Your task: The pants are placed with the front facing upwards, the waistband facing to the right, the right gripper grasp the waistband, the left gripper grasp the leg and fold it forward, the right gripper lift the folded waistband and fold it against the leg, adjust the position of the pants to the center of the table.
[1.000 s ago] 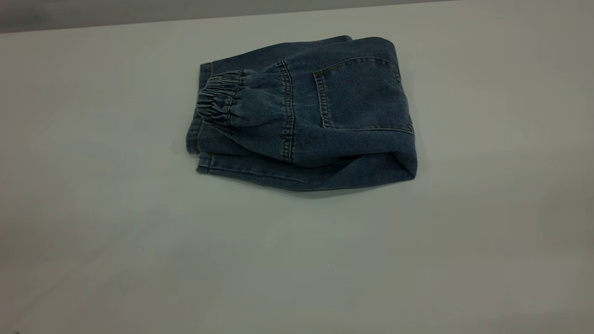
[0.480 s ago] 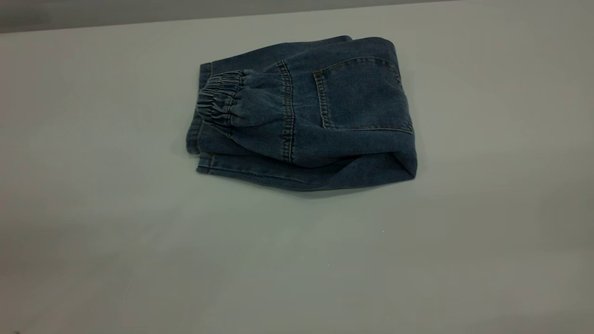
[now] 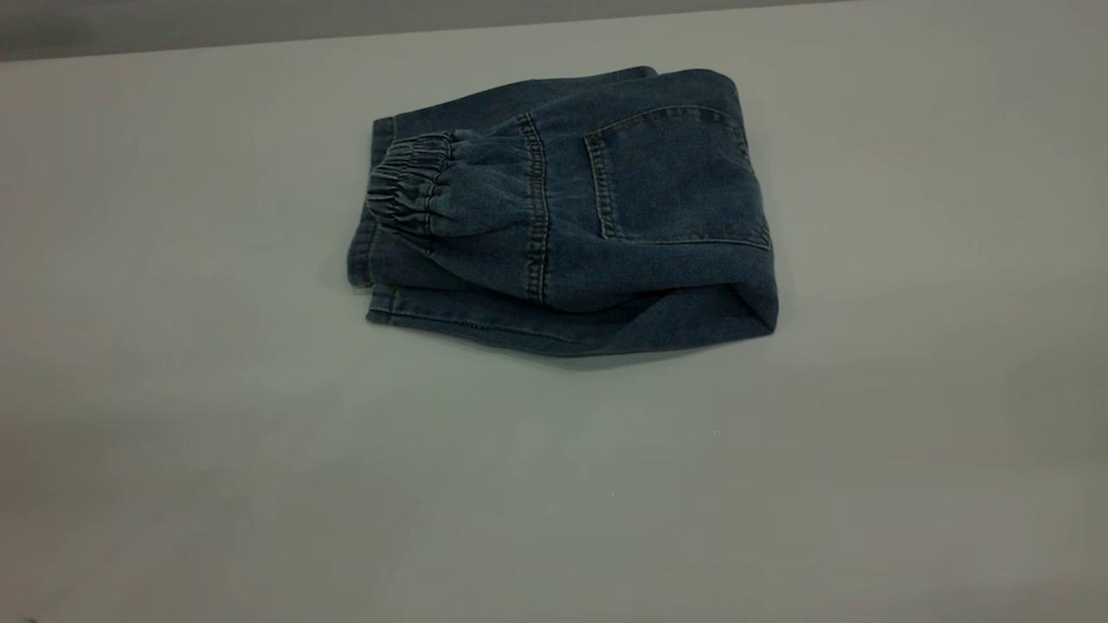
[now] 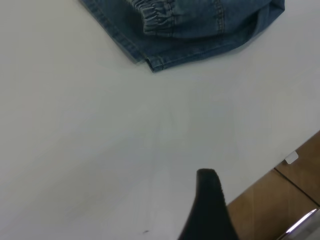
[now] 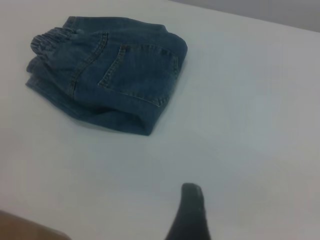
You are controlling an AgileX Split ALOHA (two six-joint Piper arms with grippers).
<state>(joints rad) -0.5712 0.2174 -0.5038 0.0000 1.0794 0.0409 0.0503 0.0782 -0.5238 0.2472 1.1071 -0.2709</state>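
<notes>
The blue denim pants (image 3: 563, 208) lie folded in a compact bundle on the white table (image 3: 554, 484), toward its far side. A back pocket faces up, and the gathered waistband (image 3: 407, 186) rests on top at the bundle's left end. Neither arm shows in the exterior view. In the left wrist view, the left gripper (image 4: 210, 205) hangs over bare table near an edge, well away from the pants (image 4: 190, 25) and waistband (image 4: 159, 15). The right gripper (image 5: 190, 212) is likewise pulled back from the pants (image 5: 110, 75), with the waistband (image 5: 47, 42) at their far end. Nothing touches the pants.
A table edge with brown wooden floor (image 4: 280, 200) beyond it shows close to the left gripper. The table's far edge (image 3: 554, 22) runs just behind the pants. Wide bare tabletop stretches in front of the bundle and on both sides.
</notes>
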